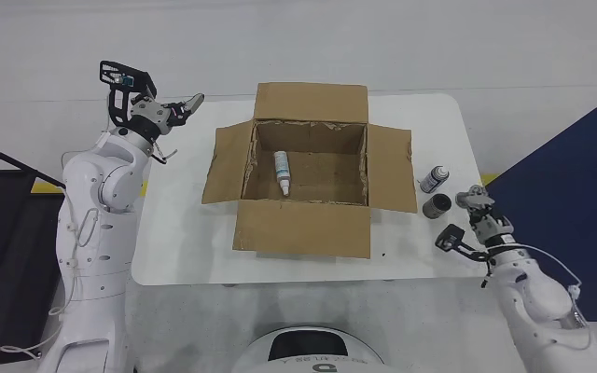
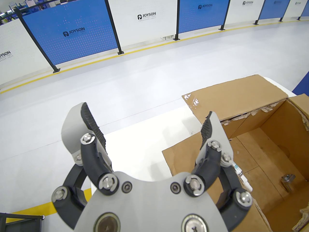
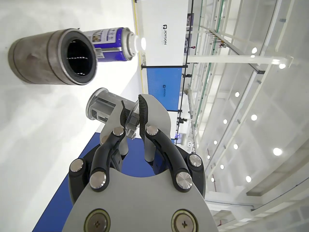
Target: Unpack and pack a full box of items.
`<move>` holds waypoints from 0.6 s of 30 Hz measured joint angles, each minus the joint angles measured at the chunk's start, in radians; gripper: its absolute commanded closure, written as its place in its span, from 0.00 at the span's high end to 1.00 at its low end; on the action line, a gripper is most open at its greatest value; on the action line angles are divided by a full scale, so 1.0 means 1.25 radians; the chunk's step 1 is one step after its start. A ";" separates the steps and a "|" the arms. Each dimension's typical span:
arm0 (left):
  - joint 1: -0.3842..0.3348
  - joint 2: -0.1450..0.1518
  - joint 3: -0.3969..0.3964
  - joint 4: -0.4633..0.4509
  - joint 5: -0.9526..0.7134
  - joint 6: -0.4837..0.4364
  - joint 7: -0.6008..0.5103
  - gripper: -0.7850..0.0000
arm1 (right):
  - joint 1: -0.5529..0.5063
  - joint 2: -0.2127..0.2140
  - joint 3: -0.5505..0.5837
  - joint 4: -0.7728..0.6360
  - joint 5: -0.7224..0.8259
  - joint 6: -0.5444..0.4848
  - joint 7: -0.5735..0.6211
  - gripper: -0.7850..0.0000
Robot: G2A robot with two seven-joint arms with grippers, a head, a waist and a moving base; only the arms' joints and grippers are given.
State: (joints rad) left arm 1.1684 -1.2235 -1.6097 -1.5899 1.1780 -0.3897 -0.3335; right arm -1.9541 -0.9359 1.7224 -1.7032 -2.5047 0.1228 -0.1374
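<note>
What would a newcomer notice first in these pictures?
The open cardboard box in the middle of the table, with a white bottle lying inside. Next, the right gripper shut on a small metal part near a spray can and a metal cylinder at the table's edge.

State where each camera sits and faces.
Top view: above the arms, looking down on table and open box; both arms show.
Left wrist view: on that wrist, facing the box past the open left tool.
Right wrist view: on that wrist, facing spray can and metal sleeve; right tool grips a metal part.
Top and left wrist views share the box.
</note>
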 measured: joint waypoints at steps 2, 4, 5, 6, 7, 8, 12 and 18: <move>0.000 0.000 0.000 0.000 0.000 0.000 0.000 1.00 | 0.006 -0.001 -0.009 0.007 -0.032 -0.006 0.008 0.00; 0.000 0.000 0.000 0.000 0.000 0.000 0.000 1.00 | 0.009 -0.002 -0.012 0.011 -0.051 -0.012 0.008 0.00; 0.000 0.000 0.000 0.000 0.000 0.000 0.000 1.00 | 0.010 -0.002 -0.013 0.013 -0.063 -0.018 0.006 0.00; 0.000 0.000 0.000 0.000 0.000 0.000 0.000 1.00 | 0.011 -0.002 -0.014 0.014 -0.069 -0.022 0.004 0.00; 0.000 0.000 0.000 0.000 0.000 0.000 0.000 1.00 | 0.012 -0.002 -0.014 0.014 -0.074 -0.028 0.001 0.00; 0.000 0.000 0.000 0.000 0.000 0.000 0.000 1.00 | 0.014 -0.002 -0.014 0.015 -0.078 -0.035 -0.005 0.00; 0.000 0.000 0.000 0.000 0.000 0.000 0.000 1.00 | 0.018 -0.003 -0.008 0.020 -0.087 -0.061 -0.017 0.00; 0.000 0.000 0.000 0.000 0.000 0.000 0.000 1.00 | 0.027 -0.001 -0.007 0.032 -0.141 -0.106 -0.029 0.00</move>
State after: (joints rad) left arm 1.1684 -1.2235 -1.6097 -1.5899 1.1780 -0.3897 -0.3335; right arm -1.9204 -0.9375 1.7133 -1.6637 -2.6806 -0.0100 -0.1740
